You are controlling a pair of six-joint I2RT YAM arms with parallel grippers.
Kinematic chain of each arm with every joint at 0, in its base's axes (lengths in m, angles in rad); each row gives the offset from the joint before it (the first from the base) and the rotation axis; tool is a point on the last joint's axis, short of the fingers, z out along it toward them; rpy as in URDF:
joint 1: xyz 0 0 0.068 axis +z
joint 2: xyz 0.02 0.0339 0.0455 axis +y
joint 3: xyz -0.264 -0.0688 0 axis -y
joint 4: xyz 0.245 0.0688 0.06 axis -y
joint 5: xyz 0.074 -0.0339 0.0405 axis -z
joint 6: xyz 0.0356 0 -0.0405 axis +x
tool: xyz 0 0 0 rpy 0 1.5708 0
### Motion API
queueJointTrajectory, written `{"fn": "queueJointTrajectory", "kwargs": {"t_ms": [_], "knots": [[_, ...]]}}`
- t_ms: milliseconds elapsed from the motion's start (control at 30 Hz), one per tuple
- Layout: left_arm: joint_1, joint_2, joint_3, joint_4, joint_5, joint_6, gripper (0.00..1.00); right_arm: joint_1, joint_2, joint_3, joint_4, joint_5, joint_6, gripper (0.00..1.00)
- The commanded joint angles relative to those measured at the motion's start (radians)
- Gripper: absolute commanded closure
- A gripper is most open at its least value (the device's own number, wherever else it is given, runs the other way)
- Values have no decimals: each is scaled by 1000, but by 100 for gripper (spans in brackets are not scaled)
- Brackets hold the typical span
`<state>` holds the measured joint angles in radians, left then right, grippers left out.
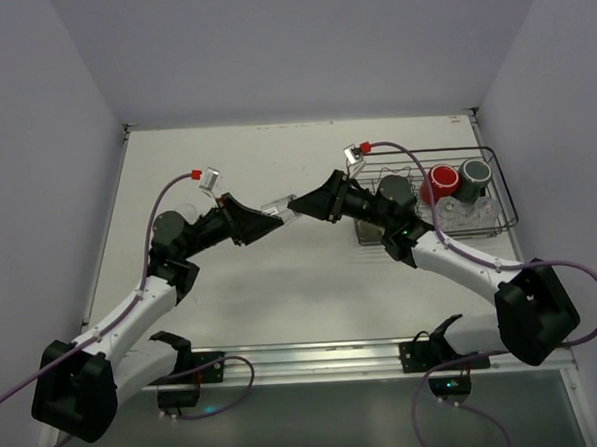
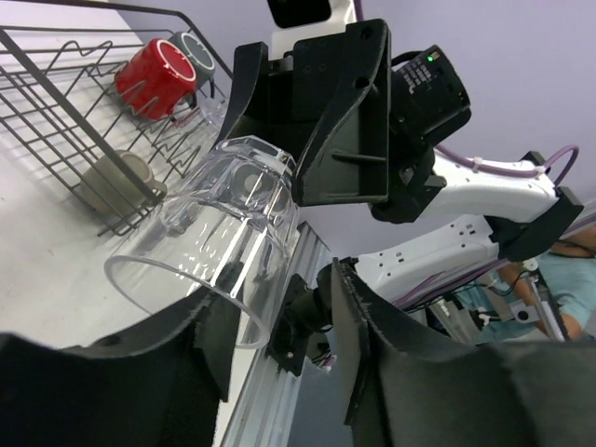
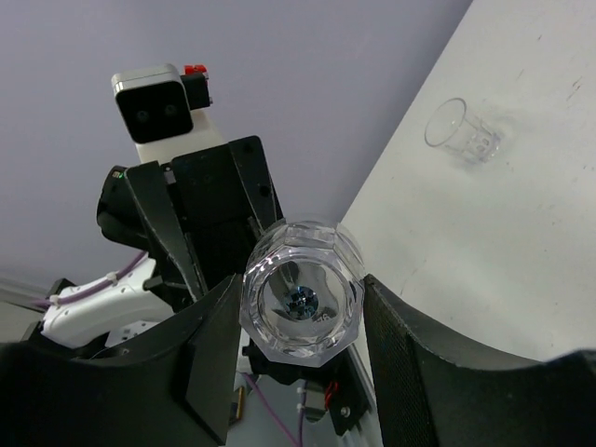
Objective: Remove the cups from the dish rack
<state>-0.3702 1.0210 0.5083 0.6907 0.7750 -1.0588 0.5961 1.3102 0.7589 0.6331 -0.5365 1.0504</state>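
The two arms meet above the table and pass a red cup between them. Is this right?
No: the cup passed is a clear tumbler, as the left wrist view shows. The red cup sits in the dish rack.

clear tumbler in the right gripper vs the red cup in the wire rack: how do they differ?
Look: the clear see-through tumbler is transparent; the round red cup is opaque.
Place: the tumbler is up off the table, clamped at its base by the right gripper; the red cup sits in the black wire dish rack, with no gripper on it.
Shared: both are small round cups.
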Motion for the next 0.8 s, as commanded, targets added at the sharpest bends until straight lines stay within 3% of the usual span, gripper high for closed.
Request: {"fn": "queueJointTrajectory", "kwargs": {"t_ms": [0,100,133,200,233,267,300,333,367,400,533,700,767], "knots": [[-10,8,10,58,15,-13,56,10,12,-4,117,-13,31,78],[-12,4,13,55,1,-6,71,14,29,-10,140,-25,39,78],[-12,-1,13,47,-11,2,84,18,37,-7,146,-31,49,78],[-10,-27,32,-2,-70,58,93,21,46,-15,180,-40,62,71],[-10,-38,48,-114,-103,97,99,21,43,-26,186,-37,69,63],[-10,-51,112,-216,-144,208,100,21,35,-42,188,-33,66,38],[-10,-70,151,-321,-258,271,100,21,24,-50,177,-25,56,23],[-10,-75,194,-515,-322,325,100,19,12,-62,162,-10,28,10],[-10,-67,282,-611,-380,432,100,19,-15,-66,140,-5,10,1],[-10,-52,332,-824,-505,475,100,19,-29,-64,76,1,-13,1],[-7,60,548,-1166,-727,631,100,19,-117,-56,-162,91,-177,1],[34,194,665,-1375,-914,741,100,19,-222,-38,-438,181,-335,1],[106,226,676,-1396,-907,764,100,18,-249,-32,-486,207,-389,1]]}}
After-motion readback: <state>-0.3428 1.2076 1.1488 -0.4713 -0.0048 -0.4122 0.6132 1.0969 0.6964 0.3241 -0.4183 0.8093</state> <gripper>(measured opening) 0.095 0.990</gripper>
